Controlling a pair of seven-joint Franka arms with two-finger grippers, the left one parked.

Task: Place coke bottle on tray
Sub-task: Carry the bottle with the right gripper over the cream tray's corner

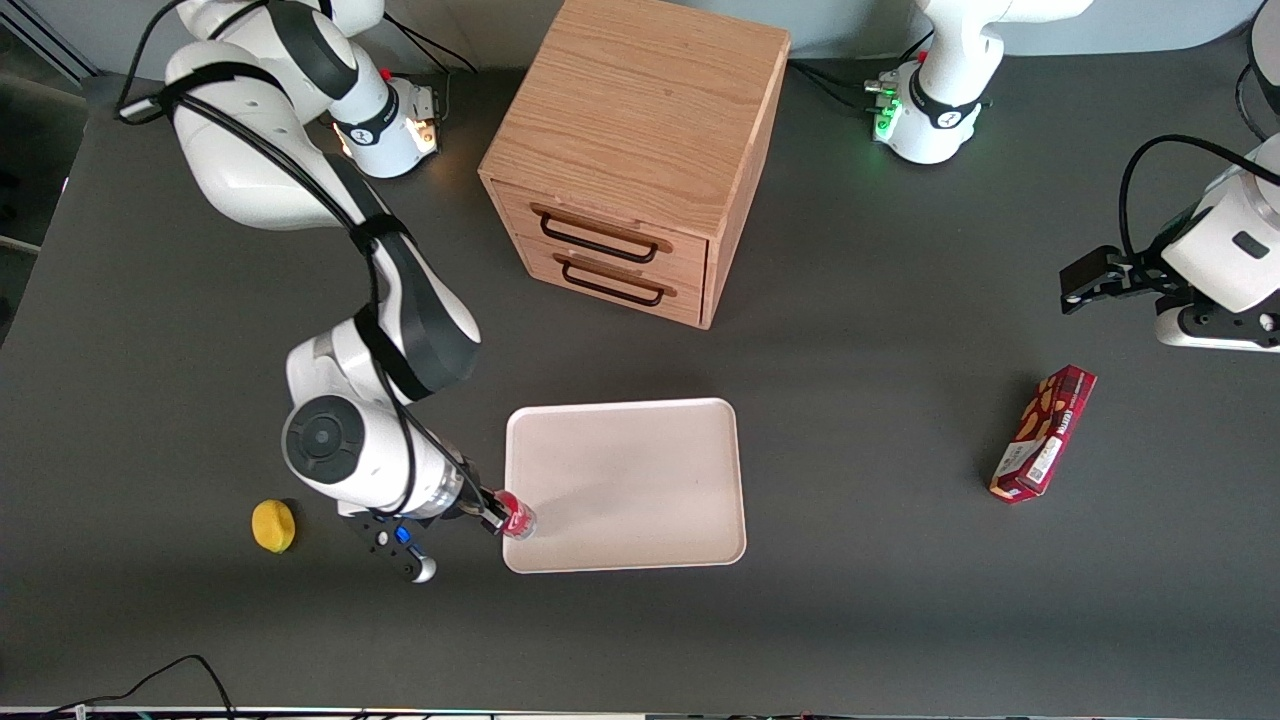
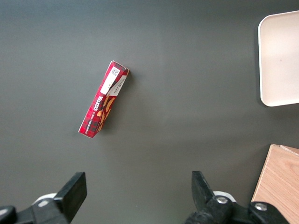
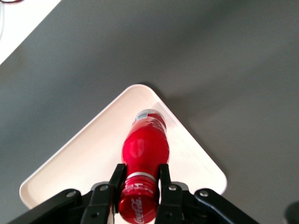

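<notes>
Jaws of the gripper (image 3: pixel 141 179) are closed on the neck of the bottle (image 3: pixel 144 149), just under the cap, holding it over the tray (image 1: pixel 640 470) corner at lower centre-left of the front view. Likely light, stiff and slick plastic, it is best gripped at that narrow neck. The dark surface (image 1: pixel 860 600) leaves ample room around the tray.

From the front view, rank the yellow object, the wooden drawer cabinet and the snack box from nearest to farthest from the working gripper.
The gripper, jaws shut on the coke bottle over the tray's corner, is the reference.
1. Yellow object: beside the gripper, on the table toward the working arm's end.
2. Wooden drawer cabinet: farther from the front camera.
3. Snack box: toward the parked arm's end.
</notes>
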